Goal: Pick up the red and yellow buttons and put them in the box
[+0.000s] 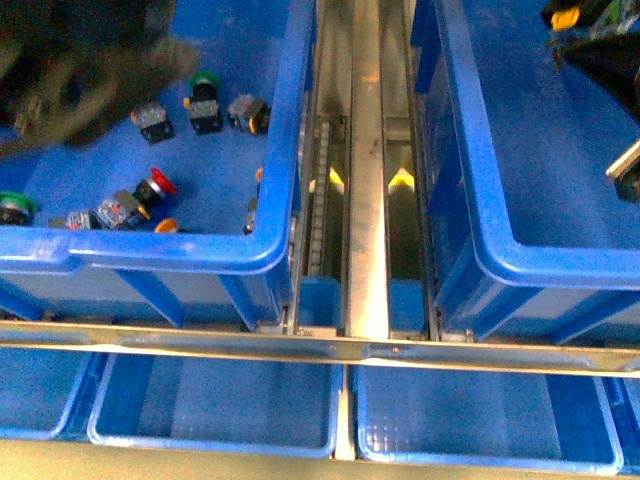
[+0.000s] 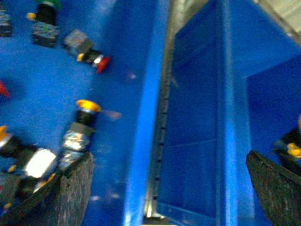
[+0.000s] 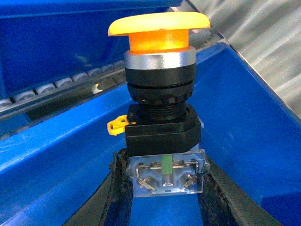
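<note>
Your held item is a yellow button (image 3: 160,70): wide yellow mushroom cap, orange neck, silver collar, black threaded body, and a clear terminal block at the base with a small yellow tab at one side. It stands upright between the fingers (image 3: 117,188) of the right gripper (image 3: 164,188), which is clamped on the clear base from both sides. In the front view you see that gripper (image 1: 600,40) at the upper right, blurred, above the box (image 1: 480,200), with a speck of yellow cap showing.

The left gripper (image 2: 169,188) has its jaws spread wide apart, gripping nothing; they straddle the wall between the left crate (image 1: 280,150) and the channel beside it. In the front view that arm is a dark blur at upper left.

Loose switches lie on the left crate floor: a red button (image 1: 160,185), a green one (image 1: 205,100), another yellow-capped one (image 2: 82,122) just beside the left finger (image 2: 70,188). A metal rail (image 1: 367,150) runs between crate and box. Shallow trays (image 1: 215,405) sit nearest you.
</note>
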Available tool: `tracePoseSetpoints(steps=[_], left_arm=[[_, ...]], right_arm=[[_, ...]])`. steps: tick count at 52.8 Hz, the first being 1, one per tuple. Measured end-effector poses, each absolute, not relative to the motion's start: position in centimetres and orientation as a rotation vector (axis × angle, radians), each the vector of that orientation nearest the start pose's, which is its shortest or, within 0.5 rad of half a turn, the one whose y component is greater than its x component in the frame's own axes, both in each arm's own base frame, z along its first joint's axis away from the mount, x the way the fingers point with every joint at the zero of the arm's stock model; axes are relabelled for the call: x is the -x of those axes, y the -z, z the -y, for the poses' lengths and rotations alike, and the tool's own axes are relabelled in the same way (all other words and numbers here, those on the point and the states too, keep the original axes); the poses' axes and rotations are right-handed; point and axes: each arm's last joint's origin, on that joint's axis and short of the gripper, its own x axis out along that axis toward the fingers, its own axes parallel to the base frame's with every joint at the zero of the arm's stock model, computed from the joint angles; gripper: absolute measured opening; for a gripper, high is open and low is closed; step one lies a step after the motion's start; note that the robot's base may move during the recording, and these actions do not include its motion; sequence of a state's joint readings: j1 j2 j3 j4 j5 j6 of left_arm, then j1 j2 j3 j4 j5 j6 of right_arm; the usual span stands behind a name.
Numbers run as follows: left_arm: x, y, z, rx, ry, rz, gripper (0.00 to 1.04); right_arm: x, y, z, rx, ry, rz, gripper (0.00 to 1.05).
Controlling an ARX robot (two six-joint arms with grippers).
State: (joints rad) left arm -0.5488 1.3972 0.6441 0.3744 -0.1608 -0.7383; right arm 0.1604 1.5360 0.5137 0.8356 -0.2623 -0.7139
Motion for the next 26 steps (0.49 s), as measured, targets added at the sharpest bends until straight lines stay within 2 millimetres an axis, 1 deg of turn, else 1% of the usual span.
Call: tracePoseSetpoints(steps=[8,14,22,26], left_arm=[[-24.0,-19.5,12.3,0.528,0.137,-0.477,0.97],[-23.3,-19.5,11.1,0.476,0.054,-0.432,0.97],[-21.6,-20.2,10.1,0.421,-0.040,-0.337,0.97],[-20.1,-20.1,9.9,0.394,-0.065,-0.316,0.97]], right_arm=[[-28.1,-17.4,-4.8,0.683,-0.448,-0.041,0.31],[-28.2,-17.6,-4.7,0.680,-0.442,-0.045,0.31],[-28.1,-18.0,-4.4,0.655,-0.430,-0.050,0.31],[-28.0,-18.3,-4.2,0.644,-0.413,-0.050,0.31]])
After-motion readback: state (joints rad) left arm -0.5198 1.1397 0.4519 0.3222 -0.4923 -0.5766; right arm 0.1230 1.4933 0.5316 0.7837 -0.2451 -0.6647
